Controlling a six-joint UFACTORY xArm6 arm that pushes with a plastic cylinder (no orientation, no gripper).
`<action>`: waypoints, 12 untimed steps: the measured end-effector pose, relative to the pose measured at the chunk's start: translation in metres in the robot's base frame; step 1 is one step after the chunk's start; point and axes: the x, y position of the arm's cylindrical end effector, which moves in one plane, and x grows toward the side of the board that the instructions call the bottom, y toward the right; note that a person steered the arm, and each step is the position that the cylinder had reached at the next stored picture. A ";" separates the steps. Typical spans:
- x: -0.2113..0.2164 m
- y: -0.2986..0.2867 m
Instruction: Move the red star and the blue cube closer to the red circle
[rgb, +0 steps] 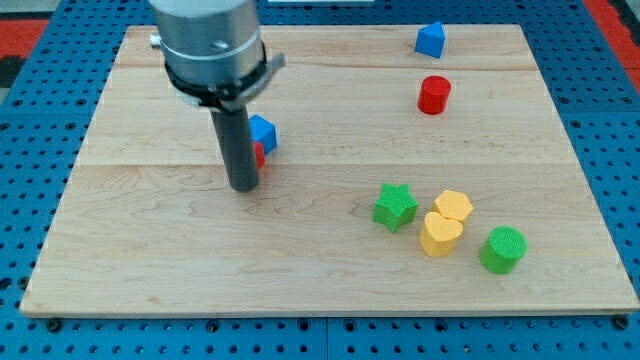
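Observation:
My tip (243, 188) rests on the wooden board (150, 260), left of centre. Just behind the rod, towards the view's right, sits the blue cube (264, 131), partly hidden by the rod. Below the cube a small part of a red block (259, 155) shows at the rod's right edge; it seems to be the red star, mostly hidden. Both touch or nearly touch the rod. The red circle (434, 95) stands far off at the view's upper right.
A blue triangular block (430, 40) lies near the top edge above the red circle. At the lower right are a green star (396, 206), a yellow hexagon (453, 206), a yellow heart (440, 235) and a green circle (502, 249).

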 end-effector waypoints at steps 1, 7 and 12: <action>-0.046 0.000; -0.137 0.098; -0.121 0.125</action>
